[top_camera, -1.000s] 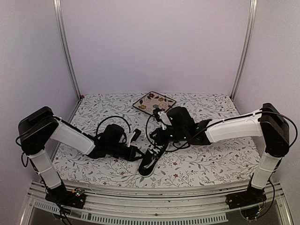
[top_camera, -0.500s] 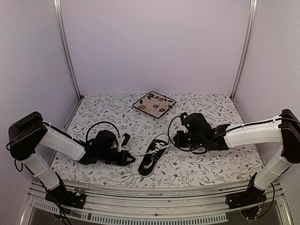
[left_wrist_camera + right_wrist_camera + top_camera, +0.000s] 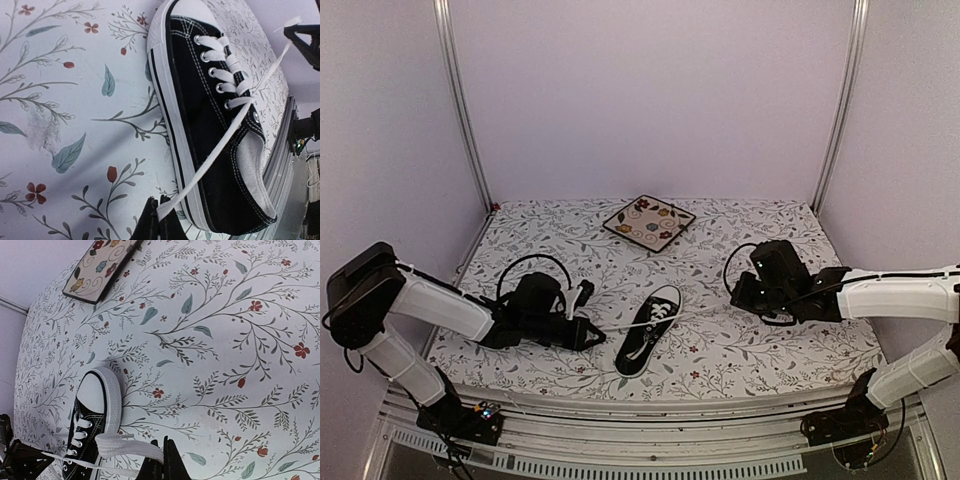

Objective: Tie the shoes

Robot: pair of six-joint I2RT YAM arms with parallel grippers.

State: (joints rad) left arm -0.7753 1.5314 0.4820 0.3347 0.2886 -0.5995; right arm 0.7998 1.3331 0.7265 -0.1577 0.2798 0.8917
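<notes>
The black sneaker (image 3: 648, 340) with white toe cap lies on the floral table, toe pointing to the back. My left gripper (image 3: 592, 333) is to its left, shut on one white lace end (image 3: 220, 150) that runs from the top eyelets across the shoe (image 3: 210, 120) to the fingertips (image 3: 150, 220). My right gripper (image 3: 738, 291) is to the right of the shoe, shut on the other lace end (image 3: 125, 447), which stretches back to the shoe (image 3: 90, 425). Both laces hang in straight lines out to the sides.
A square floral plate (image 3: 648, 221) sits at the back centre and also shows in the right wrist view (image 3: 100, 262). Metal frame posts stand at the back corners. The table's front rail (image 3: 640, 455) lies just in front of the shoe's heel.
Both grippers have moved outward from the shoe, the right one far to the right, the left one slightly left. The laces are now drawn out to each side.
</notes>
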